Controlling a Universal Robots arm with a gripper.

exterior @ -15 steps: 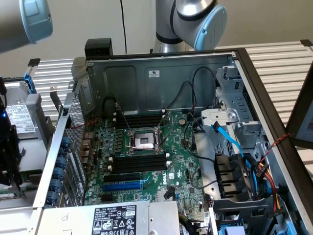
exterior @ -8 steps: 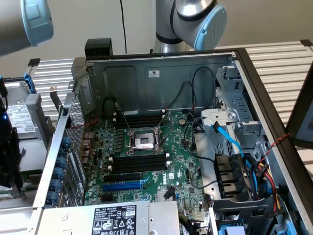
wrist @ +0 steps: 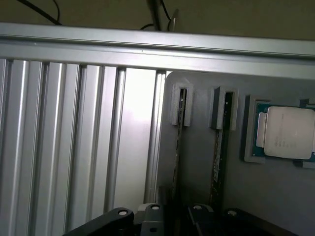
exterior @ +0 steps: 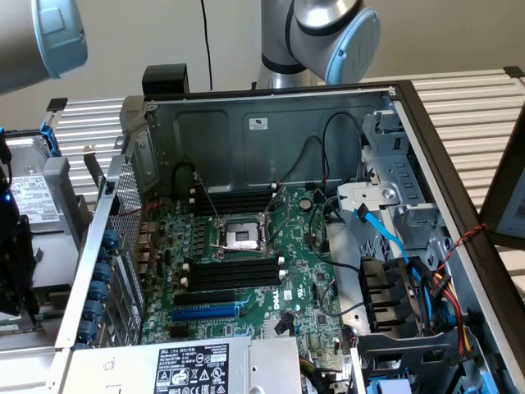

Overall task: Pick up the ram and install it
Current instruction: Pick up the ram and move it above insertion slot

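Fingers (wrist: 118,219) are partly closed with nothing pinched between them, so I'm not holding anything yet. I'm hanging over the slatted metal table (wrist: 74,147), looking down on a grey tray (wrist: 275,196). It has 2 memory sticks standing on their thin edges, side by side and parallel, each with its far end tucked in a pale clip. The ram (wrist: 178,147) I take as mine is the 1 farther from the processor (wrist: 288,132). The second stick (wrist: 220,147) sits between it and that chip. Main thing: the ram's long axis runs straight away from my gripper (wrist: 174,221) toward the table's rail (wrist: 157,46). As far as I can judge it lines up with about the middle of my gap, so my fingers face its flat sides, not its ends. The second stick is just beside it and I can't tell if it falls inside my spread too. Nothing's installed: in the exterior view the black memory slots (exterior: 234,272) in the open computer case (exterior: 205,139) look empty. My arm (exterior: 41,37) is off at the exterior view's left, outside the case.
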